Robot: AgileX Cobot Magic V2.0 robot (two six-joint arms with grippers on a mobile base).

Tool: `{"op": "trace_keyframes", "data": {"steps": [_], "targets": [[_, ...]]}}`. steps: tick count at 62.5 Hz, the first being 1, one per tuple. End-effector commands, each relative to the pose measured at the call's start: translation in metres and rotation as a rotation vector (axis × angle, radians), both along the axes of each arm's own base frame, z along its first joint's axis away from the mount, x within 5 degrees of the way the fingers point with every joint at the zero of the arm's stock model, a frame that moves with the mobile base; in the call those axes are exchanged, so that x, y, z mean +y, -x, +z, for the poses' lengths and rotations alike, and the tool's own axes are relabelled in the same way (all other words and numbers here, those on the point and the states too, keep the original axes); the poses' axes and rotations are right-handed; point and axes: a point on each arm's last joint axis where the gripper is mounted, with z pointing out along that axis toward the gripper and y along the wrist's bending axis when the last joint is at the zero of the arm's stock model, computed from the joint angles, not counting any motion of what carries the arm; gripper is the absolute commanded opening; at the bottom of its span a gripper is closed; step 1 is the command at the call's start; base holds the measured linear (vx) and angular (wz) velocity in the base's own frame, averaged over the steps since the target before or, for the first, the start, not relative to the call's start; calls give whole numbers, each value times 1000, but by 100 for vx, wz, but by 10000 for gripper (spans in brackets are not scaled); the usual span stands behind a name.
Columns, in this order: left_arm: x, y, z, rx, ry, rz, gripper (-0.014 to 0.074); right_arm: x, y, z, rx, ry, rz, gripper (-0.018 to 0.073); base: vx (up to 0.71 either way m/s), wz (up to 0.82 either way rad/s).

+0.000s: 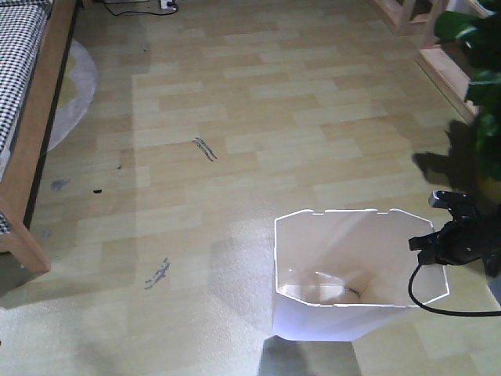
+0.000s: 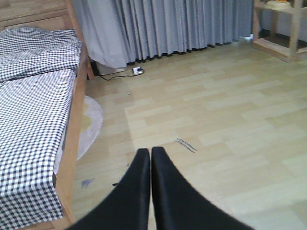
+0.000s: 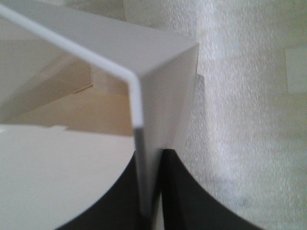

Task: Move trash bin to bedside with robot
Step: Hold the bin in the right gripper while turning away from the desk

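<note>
The white trash bin (image 1: 344, 309) stands upright on the wood floor at the lower right of the front view, its angular rim open and nearly empty inside. My right gripper (image 1: 433, 244), black with a trailing cable, sits at the bin's right rim. In the right wrist view the right gripper (image 3: 152, 154) is shut on the thin wall of the trash bin (image 3: 165, 72), one finger inside and one outside. The bedside (image 1: 43, 133), a light-brown frame with checked bedding, lies far left, well away from the bin. My left gripper (image 2: 151, 154) is shut on nothing above the floor, with the bedside (image 2: 76, 134) to its left.
A round grey rug (image 1: 77, 86) pokes out from under the bed. Wooden shelving (image 1: 450, 74) and a green plant (image 1: 479, 78) crowd the right side. Grey curtains (image 2: 182, 24) and a power strip (image 2: 137, 70) are at the far wall. Dark scuffs (image 1: 205, 149) mark the floor.
</note>
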Motion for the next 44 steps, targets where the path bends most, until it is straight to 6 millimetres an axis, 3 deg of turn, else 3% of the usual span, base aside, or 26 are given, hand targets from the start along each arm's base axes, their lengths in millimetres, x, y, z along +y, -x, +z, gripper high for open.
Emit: {"op": "trace_keyframes", "data": {"steps": [1,44], "targets": [[-1,-1,-3,-54,8,-16,-6,5,-11,32,-60,-116,-19,-6,38,19],[-1,-1,-3,-54,8,-16,-6,5,-11,32,-60,-116,-19,-6,40,19]]}}
